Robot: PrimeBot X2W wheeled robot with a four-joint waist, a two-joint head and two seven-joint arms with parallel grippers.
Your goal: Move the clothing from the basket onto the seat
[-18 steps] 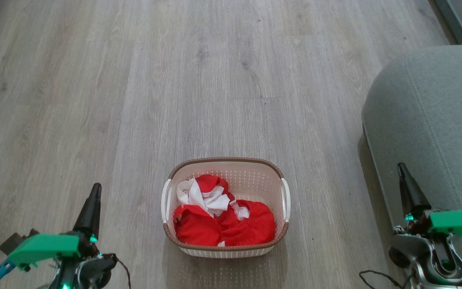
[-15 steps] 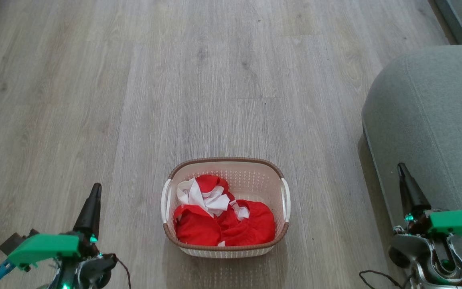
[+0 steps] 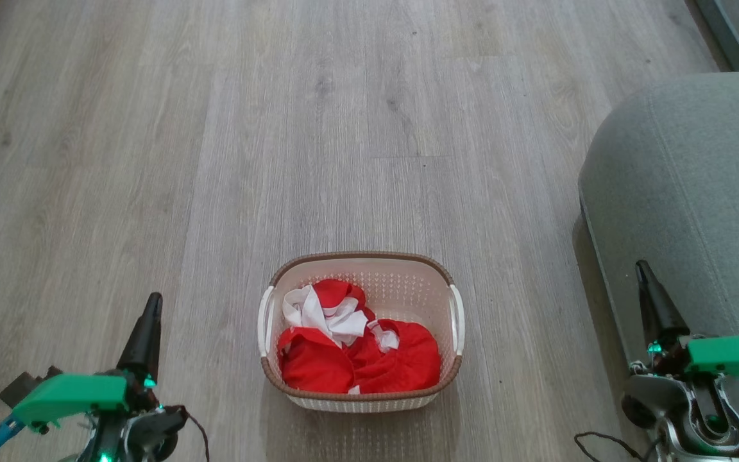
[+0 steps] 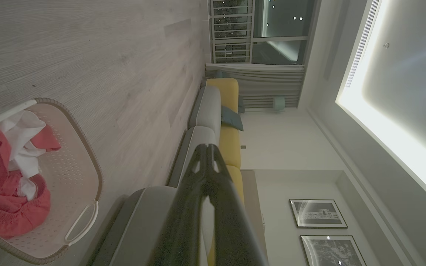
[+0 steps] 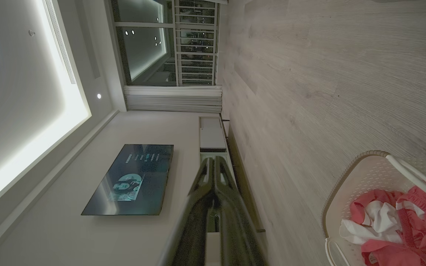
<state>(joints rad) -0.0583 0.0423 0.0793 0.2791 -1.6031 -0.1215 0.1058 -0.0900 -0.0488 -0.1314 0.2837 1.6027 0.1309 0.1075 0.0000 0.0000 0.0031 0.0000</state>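
Found clothing (image 3: 356, 350) heaped inside basket (image 3: 360, 258), centred for either arm. Saw left gripper (image 3: 153, 299), right gripper (image 3: 641, 265) clenched, empty, flanking basket. Noted seat (image 3: 684, 192) near, rightward: probably short carry.

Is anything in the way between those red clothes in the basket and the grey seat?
Nothing visible does. The clothing lies in the open-topped basket, and only wooden floor lies between the basket and the seat on the robot's right.
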